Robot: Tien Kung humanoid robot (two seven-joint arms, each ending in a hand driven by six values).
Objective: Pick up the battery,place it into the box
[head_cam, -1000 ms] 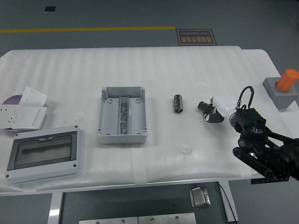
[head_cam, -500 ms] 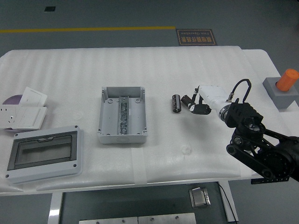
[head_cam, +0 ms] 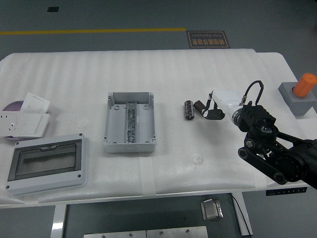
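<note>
White padded worktop (head_cam: 74, 74) standing over a grey floor (head_cam: 124, 15) with a yellow line (head_cam: 94, 31). The battery (head_cam: 188, 109) is lying right of the open box (head_cam: 129, 121); the right robot hand (head_cam: 204, 109), fingers closed on a second cylinder, is hovering just beside it.

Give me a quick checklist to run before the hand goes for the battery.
1. Battery lying free on the table, nothing on it: ok.
2. Right hand beside the battery, to its right, not gripping it: ok.
3. Fingers around the battery: not ok, not yet closed on it.
4. Box open, facing up, left of the battery: ok.
5. Path from battery to box free of objects: ok.
6. Finger contact with the battery: cannot tell.
</note>
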